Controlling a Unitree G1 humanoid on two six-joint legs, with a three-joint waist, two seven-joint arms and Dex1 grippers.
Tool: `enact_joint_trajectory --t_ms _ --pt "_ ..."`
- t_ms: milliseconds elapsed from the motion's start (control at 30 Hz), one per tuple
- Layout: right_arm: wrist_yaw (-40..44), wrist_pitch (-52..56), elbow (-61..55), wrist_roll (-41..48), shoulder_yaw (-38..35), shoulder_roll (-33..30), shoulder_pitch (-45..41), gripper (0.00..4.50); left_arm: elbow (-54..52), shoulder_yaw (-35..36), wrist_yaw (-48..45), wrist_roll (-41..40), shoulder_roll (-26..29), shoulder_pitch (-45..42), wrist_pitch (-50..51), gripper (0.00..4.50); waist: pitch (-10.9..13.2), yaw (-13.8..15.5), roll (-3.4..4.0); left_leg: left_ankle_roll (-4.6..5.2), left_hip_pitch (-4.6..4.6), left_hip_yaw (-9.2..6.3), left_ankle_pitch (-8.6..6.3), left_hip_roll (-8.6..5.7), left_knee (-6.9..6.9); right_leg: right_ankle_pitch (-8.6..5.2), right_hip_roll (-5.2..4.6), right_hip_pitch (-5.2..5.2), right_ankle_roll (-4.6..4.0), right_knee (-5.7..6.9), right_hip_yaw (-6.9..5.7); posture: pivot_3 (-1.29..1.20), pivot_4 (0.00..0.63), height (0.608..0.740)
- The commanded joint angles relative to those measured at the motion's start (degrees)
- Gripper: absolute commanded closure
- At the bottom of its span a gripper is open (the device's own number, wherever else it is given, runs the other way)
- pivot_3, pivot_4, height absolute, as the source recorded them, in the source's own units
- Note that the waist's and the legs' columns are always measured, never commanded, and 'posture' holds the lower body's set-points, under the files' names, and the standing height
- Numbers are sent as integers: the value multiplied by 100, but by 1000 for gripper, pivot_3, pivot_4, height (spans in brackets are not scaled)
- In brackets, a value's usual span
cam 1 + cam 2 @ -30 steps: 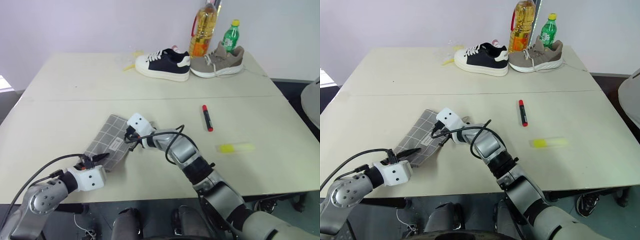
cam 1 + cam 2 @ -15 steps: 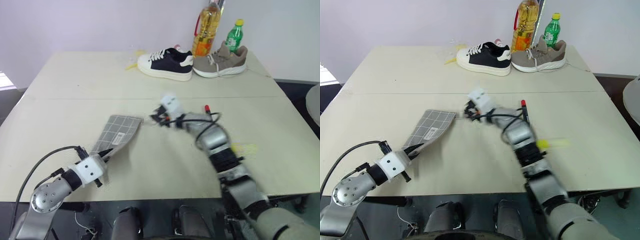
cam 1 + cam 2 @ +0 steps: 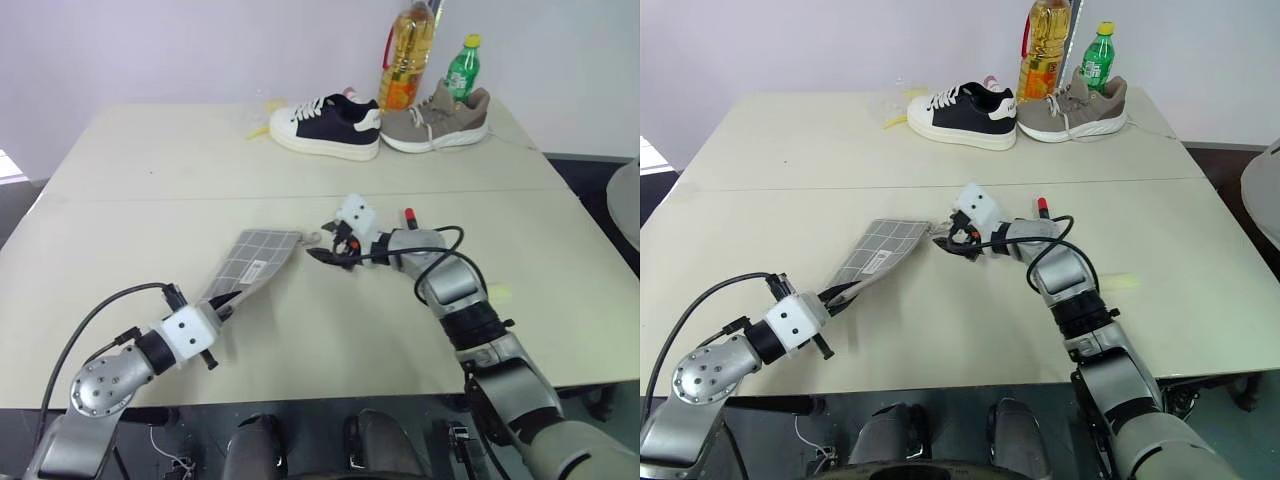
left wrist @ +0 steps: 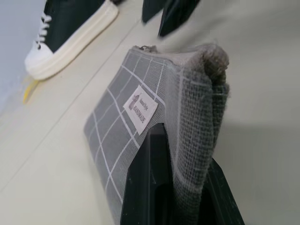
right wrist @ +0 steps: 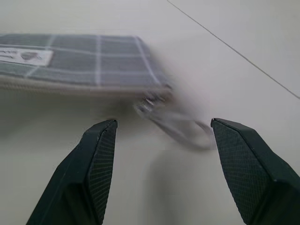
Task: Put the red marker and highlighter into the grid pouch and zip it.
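**Left gripper pinches the pouch corner; right gripper spread just off the zip cord**

The grid pouch [image 3: 252, 269] is held slightly left of centre in the head views, above the cream table [image 3: 150, 170]; its near end is lifted off the surface, its far end points toward the middle of the frame, and its white label [image 4: 140, 109] faces up. The left gripper [image 3: 222, 304], in the lower left of the frame, has its 2 black fingers [image 4: 150, 178] pressed together on the pouch's near corner, the grey fabric folded between them. The right gripper [image 3: 328, 247] sits at the centre of the frame, just beside the pouch's far end; its 2 fingers [image 5: 96, 164] stand well apart with nothing between them, and the zip pull cord [image 5: 180, 129] sticks out above the table just past their tips, blurred in the right wrist view. The red marker [image 3: 1042, 207] shows as a short red tip right of centre, most of it hidden behind the right arm; the highlighter [image 3: 1120, 282] is a pale yellow streak at the right of the frame, lying on the table well apart from the pouch. At the upper centre stand a black-and-white shoe [image 3: 325, 125] and a tan shoe [image 3: 440, 118] side by side; behind them are an oil bottle [image 3: 405, 60] and a green bottle [image 3: 462, 68].
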Motion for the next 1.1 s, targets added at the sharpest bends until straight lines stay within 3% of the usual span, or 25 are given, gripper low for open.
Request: enact_joint_trajectory --t_ms 33,167,200,267,400,433,733,1100 --pt "-73 -366 134 -134 58 105 -189 1192 -268 -4 -32 -97 12 3 45 4500 0 2 1 0 0 0 0 -1 1 0 -2 0 0 0 0 0 150 705" --pt "-66 -827 452 -387 253 164 -209 1192 -330 -11 -47 -91 5 11 93 4500 0 -3 0 0 0 0 0 -2 2 0 -2 1 0 1 -2 0 150 705" --pt "-55 -864 498 -406 256 170 -212 1428 -339 -4 -50 -91 7 11 99 4500 0 -4 0 0 0 0 0 -2 2 0 -1 0 0 1 -2 0 150 705" --pt "-46 -840 542 -372 195 206 -212 2085 -355 5 -45 -88 3 16 111 4500 0 -4 -1 0 0 0 0 -1 2 0 0 0 0 2 -2 0 150 705" --pt "-53 -835 545 -427 177 221 -208 4201 -324 15 -34 -79 -5 15 97 4500 -1 -4 -1 0 0 0 0 -1 3 0 0 2 1 2 -2 0 150 705" --pt "-58 -822 539 -443 175 223 -205 4477 -310 15 -32 -77 -8 12 92 4500 -1 -5 -1 0 0 -1 0 -1 3 0 1 2 1 2 -2 0 150 705" --pt "64 -625 -195 -587 324 88 -39 4477 -122 -276 181 194 -210 -251 206 4500 -1 2 -1 0 0 0 0 -1 3 1 0 3 1 2 -2 0 150 705" --pt "980 -591 -1802 -616 781 -750 258 4477 511 -1032 764 735 -967 -1280 449 4500 -6 32 -10 0 -1 -2 0 -5 9 1 1 16 1 3 -4 0 150 705"
